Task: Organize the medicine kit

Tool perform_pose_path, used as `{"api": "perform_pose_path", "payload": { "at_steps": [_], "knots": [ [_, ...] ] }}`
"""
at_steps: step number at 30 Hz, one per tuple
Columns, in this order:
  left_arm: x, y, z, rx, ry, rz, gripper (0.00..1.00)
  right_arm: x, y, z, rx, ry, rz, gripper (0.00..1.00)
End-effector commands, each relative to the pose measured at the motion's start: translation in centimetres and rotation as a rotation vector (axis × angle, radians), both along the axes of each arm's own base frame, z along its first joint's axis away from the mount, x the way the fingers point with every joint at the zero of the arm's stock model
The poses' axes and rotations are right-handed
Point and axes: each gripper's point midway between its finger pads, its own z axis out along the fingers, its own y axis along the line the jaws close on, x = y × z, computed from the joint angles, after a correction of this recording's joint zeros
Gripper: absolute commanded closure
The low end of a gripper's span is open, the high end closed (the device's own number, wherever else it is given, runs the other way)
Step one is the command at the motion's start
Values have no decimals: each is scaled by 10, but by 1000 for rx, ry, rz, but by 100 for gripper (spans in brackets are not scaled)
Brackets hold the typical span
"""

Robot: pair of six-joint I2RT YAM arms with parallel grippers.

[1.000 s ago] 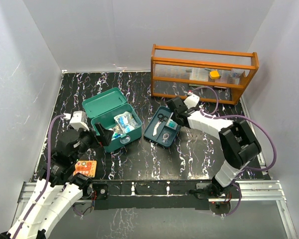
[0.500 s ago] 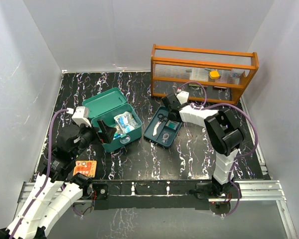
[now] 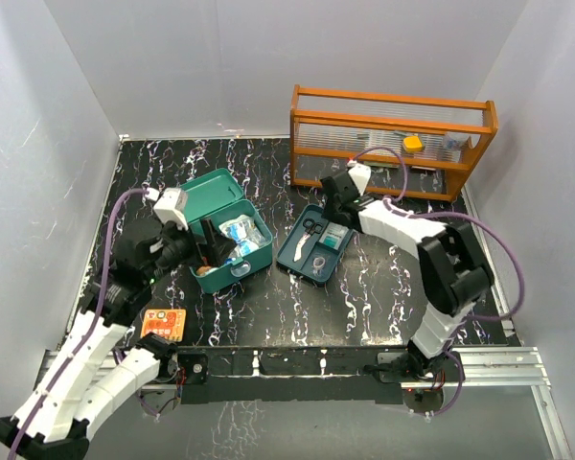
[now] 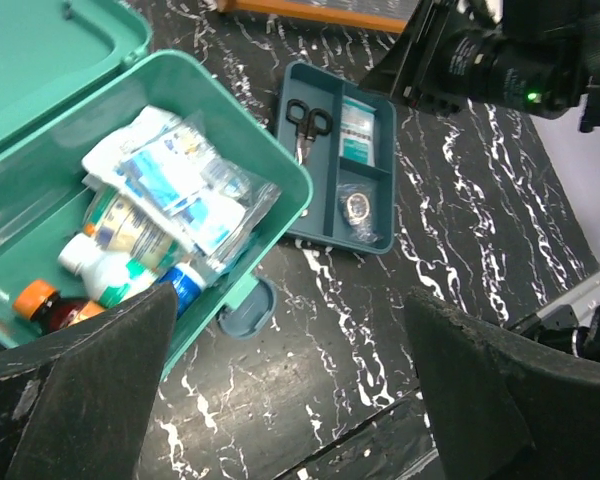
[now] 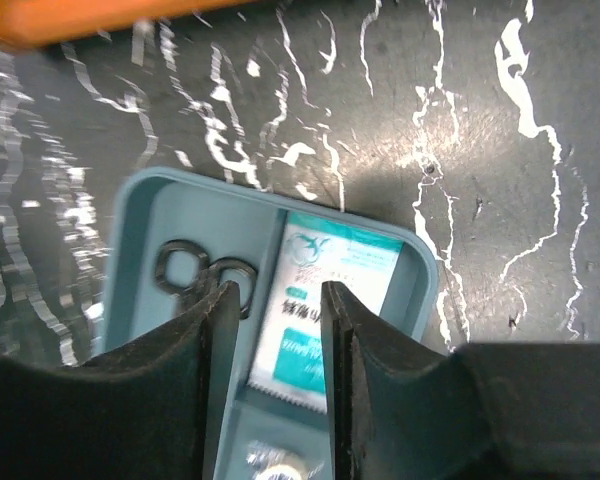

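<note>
Teal medicine kit (image 3: 208,192) open centre-left on surface (image 3: 383,287), lid back so pkts & bottles reachable from above; insert tray (image 3: 294,253) out just to its right, prob. for separate loading. L end effector (image 4: 292,310) spread wide, empty, over kit's front edge. R end effector (image 5: 277,292) narrowly parted above sachet (image 5: 352,262) in tray, nothing clamped. Orange rack (image 3: 393,139) close behind; free room nearside.

Table (image 3: 383,278): black, white-veined.
Left: open medicine kit (image 3: 199,192), orange packet (image 3: 164,324).
Centre: insert tray (image 3: 289,253).
Back right: orange rack (image 3: 393,115).
</note>
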Motion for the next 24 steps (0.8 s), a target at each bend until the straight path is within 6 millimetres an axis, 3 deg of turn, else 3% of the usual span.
{"api": "perform_pose_path", "payload": {
  "at_steps": [1,5,10,13,20,24],
  "knots": [
    [11,-26,41,-41,-49,-120,7,-1,-2,70,106,-138,20,62],
    [25,-53,52,-92,-11,-197,17,-35,-12,71,139,-129,42,61],
    [48,-81,39,-70,-14,-217,24,-80,-34,66,167,-114,16,61],
    [59,-109,34,-32,-12,-251,26,-102,-47,57,175,-100,-12,61],
    [101,-166,-33,250,95,-220,39,-125,-75,38,226,-64,-103,61],
    [104,-188,-63,318,150,-251,43,-128,-89,41,221,-81,-125,62]
  ]
}}
